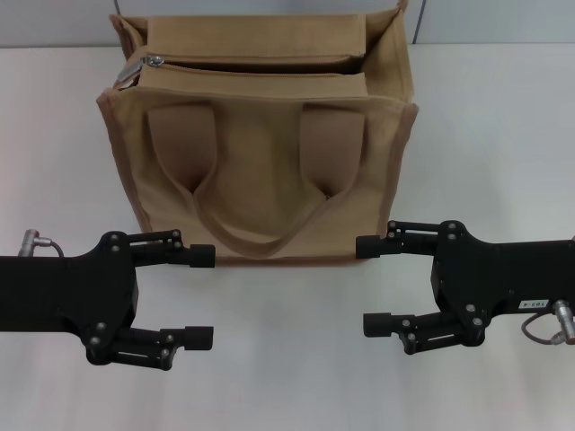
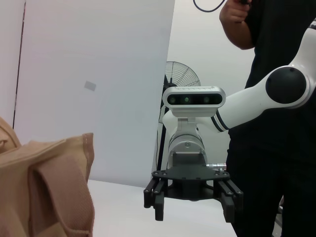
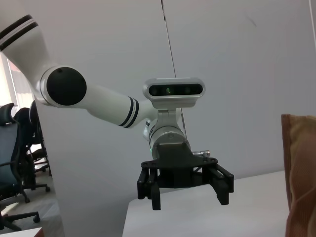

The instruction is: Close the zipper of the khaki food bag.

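Observation:
The khaki food bag [image 1: 260, 171] stands upright at the back middle of the white table, a looped strap handle hanging down the near side. Its zipper [image 1: 260, 68] lies open along the top, a dark gap between the two flaps. The silver pull [image 1: 154, 61] sits at the bag's left end. My left gripper [image 1: 203, 297] is open, low in front of the bag's left corner and apart from it. My right gripper [image 1: 370, 285] is open in front of the right corner, facing the left one. The left wrist view shows the right gripper [image 2: 192, 210] and the bag's side [image 2: 44, 187].
The white table [image 1: 287, 386] stretches around the bag on all sides. A person in black [image 2: 276, 163] stands beside the right arm, and a fan [image 2: 180, 79] is behind it. Office chairs [image 3: 17, 163] stand off the table beyond the left gripper [image 3: 186, 196].

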Robot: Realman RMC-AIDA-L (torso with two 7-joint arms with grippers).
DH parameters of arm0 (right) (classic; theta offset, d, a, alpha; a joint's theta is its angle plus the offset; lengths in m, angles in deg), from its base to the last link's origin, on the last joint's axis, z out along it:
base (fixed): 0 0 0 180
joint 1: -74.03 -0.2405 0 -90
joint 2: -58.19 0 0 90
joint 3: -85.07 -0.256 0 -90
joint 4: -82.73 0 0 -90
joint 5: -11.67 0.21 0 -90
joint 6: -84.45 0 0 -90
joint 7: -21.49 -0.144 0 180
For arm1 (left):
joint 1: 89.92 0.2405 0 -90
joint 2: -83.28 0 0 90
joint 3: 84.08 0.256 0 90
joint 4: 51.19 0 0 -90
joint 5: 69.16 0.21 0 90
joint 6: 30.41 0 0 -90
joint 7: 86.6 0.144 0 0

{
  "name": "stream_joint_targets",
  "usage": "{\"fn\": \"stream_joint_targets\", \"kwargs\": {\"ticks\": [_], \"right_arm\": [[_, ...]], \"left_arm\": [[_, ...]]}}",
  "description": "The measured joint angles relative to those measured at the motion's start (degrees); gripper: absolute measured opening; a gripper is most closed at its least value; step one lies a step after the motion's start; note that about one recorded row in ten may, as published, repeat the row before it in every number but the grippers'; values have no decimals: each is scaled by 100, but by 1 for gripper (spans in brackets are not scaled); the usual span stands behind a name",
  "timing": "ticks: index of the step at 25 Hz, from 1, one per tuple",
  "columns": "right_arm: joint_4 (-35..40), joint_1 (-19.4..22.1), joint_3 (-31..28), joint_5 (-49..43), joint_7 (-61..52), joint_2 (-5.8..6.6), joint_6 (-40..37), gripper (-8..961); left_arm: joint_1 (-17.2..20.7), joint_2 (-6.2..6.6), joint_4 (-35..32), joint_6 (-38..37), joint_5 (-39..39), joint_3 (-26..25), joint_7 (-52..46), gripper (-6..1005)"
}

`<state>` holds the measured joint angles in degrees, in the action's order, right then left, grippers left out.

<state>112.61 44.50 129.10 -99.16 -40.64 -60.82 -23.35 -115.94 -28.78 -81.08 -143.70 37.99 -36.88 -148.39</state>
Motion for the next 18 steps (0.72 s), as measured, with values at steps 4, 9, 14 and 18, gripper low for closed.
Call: {"fn": "stream_joint_targets", "kwargs": {"ticks": [4, 9, 14, 18], "right_arm": [[-7, 0, 0, 0, 0, 0, -14, 818], [-14, 0, 0, 0, 0, 1, -20, 818], [-25, 0, -1, 0, 0, 1, -12, 818], [-26, -1, -1, 0, 0, 1, -5, 818]], "left_arm": [[0, 0, 0, -1, 0, 0, 0, 829], [1, -5, 0, -11, -1, 0, 0, 828], [37, -8, 0, -32, -29, -9, 0, 828], [105, -4, -33, -47, -37, -166, 1, 829]]}}
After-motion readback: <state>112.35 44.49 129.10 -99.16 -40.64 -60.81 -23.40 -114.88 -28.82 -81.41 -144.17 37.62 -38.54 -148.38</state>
